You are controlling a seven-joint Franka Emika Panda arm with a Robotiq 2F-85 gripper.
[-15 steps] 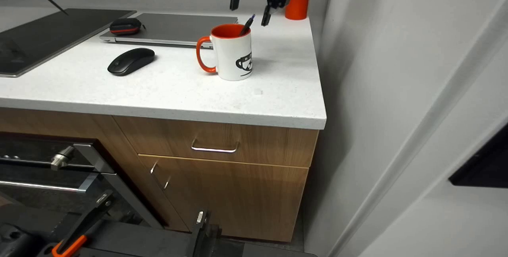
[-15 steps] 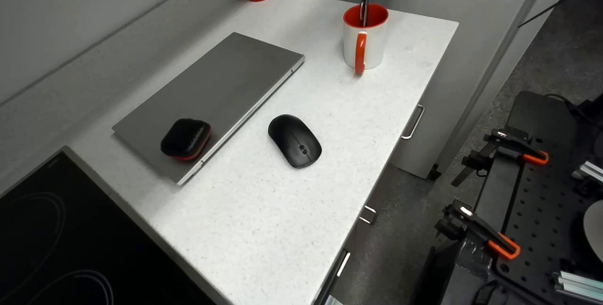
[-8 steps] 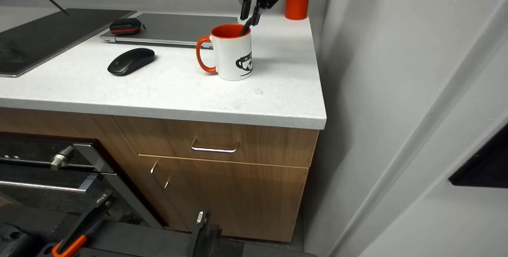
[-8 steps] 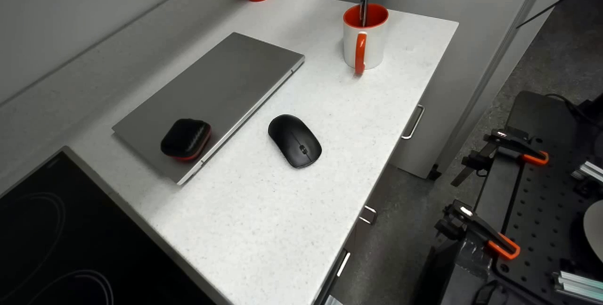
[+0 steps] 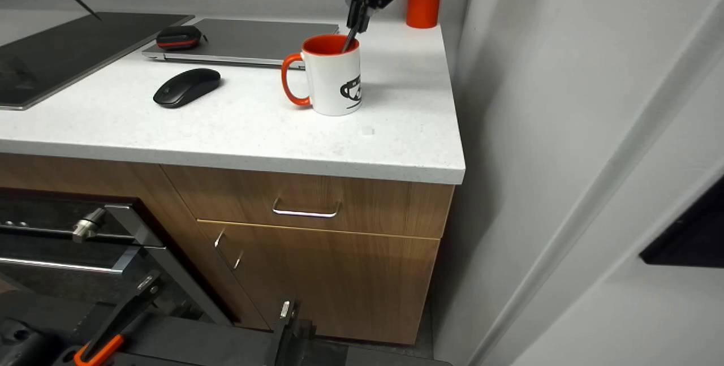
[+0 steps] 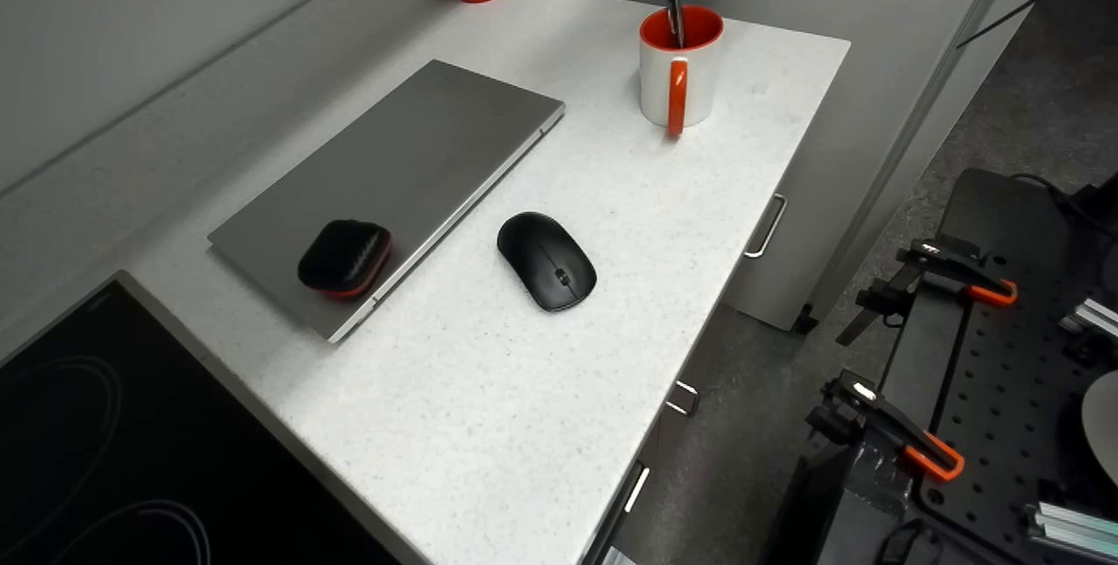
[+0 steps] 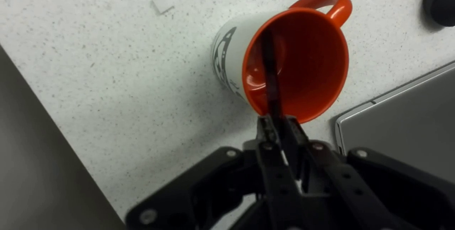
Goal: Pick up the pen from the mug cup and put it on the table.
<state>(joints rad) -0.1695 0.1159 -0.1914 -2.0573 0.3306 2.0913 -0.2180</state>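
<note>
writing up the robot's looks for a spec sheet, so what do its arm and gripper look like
The gripper is black, built from jointed, bar-like links with light, round fastener heads at some joints. Its slim fingers look patchy grey near the ends in the wrist view. I can make out no cable, sleeve or marking on it, nor the arm itself.

In they came! The fingers (image 7: 263,128) of my end effector (image 7: 279,123), well apart a second earlier and much nearer half a second on, had now clamped on the pen (image 7: 271,70), hiding its upper end. And a nudge! The mug cup (image 6: 655,85) shifted slightly and turned, its red handle (image 6: 678,98) and dark logo (image 5: 351,90) swinging round, while the pen took a new slant.
</note>
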